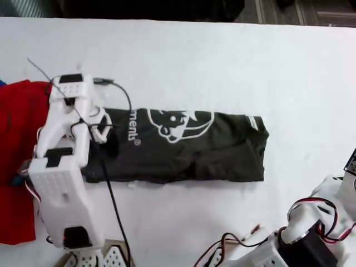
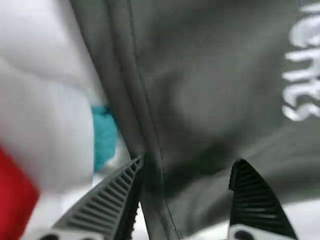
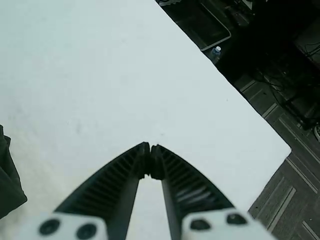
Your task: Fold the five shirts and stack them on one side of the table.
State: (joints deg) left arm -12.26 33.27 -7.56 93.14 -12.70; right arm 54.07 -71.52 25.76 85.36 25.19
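Black shirt (image 1: pixel 183 147) is lying folded mid-table (image 1: pixel 222 61), with a red shirt (image 1: pixel 19 139) lying near its left end. Left tool (image 2: pixel 190 162) is hovering released, fingers spread over the black shirt's seamed edge. Right tool (image 3: pixel 150 147) is hanging clenched, gripping nothing, above bare table.

White desk bordered by a dark floor.
The desk (image 1: pixel 233 55) is covered in plain white; beyond its edge grey carpet tiles (image 3: pixel 286 189) are seen, where a small bottle (image 3: pixel 216 51) and dark cables (image 3: pixel 287 100) are left in shadow.
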